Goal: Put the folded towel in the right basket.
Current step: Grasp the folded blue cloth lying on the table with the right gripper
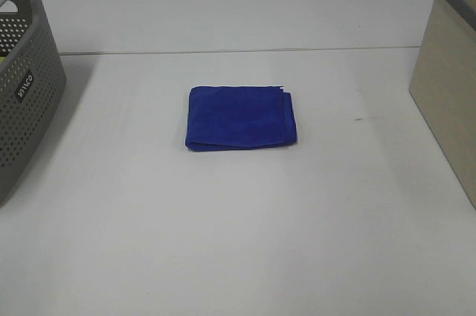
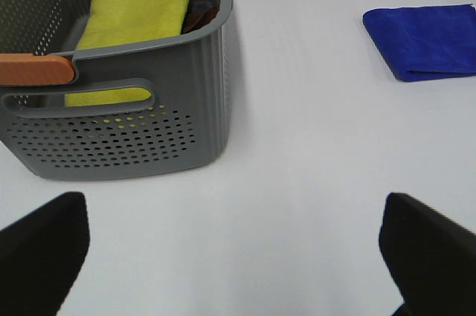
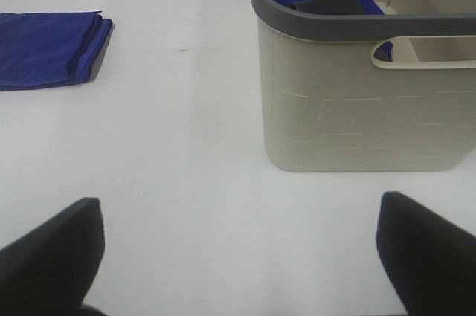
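A folded blue towel (image 1: 240, 117) lies flat in the middle of the white table; it also shows in the left wrist view (image 2: 424, 41) and the right wrist view (image 3: 48, 48). The right basket (image 1: 448, 85) is beige with a dark grey rim (image 3: 349, 26) and holds blue and dark cloth. My left gripper (image 2: 230, 256) is open and empty, well above the table near the grey basket. My right gripper (image 3: 238, 256) is open and empty, in front of the beige basket. Neither gripper shows in the exterior high view.
A grey perforated basket (image 1: 22, 71) stands at the left edge; the left wrist view shows a yellow towel (image 2: 137, 15) inside it and an orange tab (image 2: 37, 69) on its rim. A seam (image 1: 238, 51) crosses the table behind the towel.
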You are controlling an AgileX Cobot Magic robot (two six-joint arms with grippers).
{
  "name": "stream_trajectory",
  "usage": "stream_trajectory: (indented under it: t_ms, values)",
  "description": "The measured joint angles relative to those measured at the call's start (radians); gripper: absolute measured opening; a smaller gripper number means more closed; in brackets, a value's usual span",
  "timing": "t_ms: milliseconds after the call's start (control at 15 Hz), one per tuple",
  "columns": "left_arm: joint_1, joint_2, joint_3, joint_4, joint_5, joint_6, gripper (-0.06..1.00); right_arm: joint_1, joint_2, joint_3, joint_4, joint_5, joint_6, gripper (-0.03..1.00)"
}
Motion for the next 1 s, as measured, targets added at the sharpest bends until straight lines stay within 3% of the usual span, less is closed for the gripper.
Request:
stream_trajectory:
  t_ms: [1000]
  values:
    - [0.000, 0.000, 0.000, 0.000, 0.000, 0.000, 0.99, 0.000, 0.000, 0.000, 0.000, 0.000, 0.000, 0.94]
